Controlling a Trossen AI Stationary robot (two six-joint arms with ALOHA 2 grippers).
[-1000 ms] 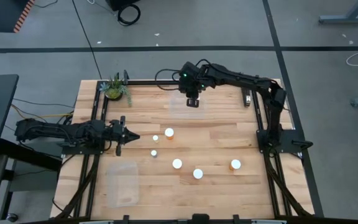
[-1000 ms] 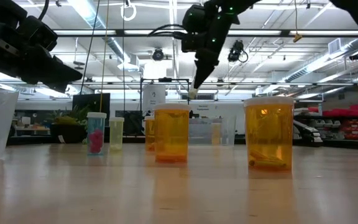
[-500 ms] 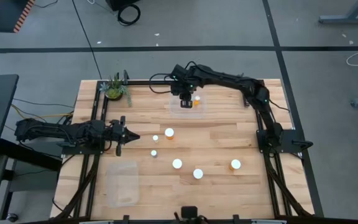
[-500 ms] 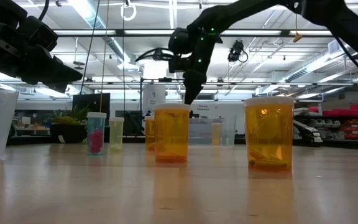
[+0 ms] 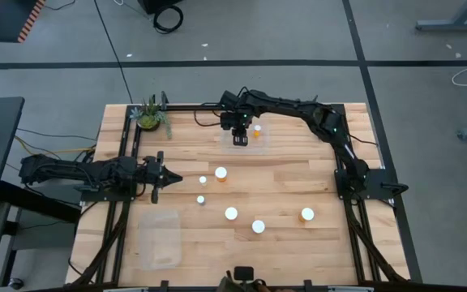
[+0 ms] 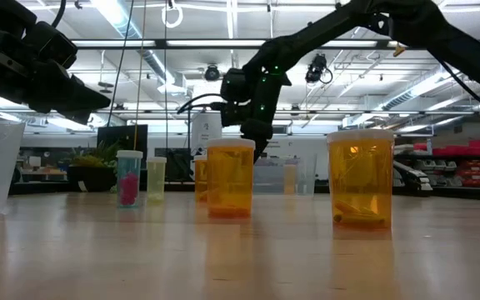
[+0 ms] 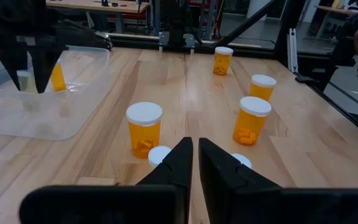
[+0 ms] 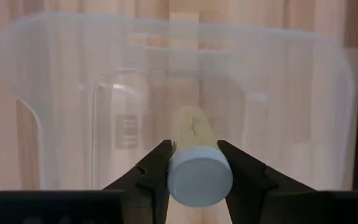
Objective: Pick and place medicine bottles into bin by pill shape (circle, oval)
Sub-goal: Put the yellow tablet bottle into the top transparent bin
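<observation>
Right tool (image 8: 193, 171) clamped, arm outstretched; left tool (image 7: 194, 155) closed.

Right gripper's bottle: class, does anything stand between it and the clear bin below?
Nothing visible does. The right gripper holds the bottle directly over the clear bin, whose floor beneath looks bare. Another bottle sits off to one side.

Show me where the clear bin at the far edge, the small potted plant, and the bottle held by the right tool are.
clear bin (image 8: 55, 93): right wrist view, its wall.
potted plant (image 5: 149, 116): high view, leaves.
held bottle (image 8: 200, 175): right wrist view, white cap.

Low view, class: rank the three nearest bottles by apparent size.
1. Right orange bottle, largest.
2. Middle orange bottle.
3. Clear bottle with pink pills, smallest.
Nearness to the camera may account for much of this.
</observation>
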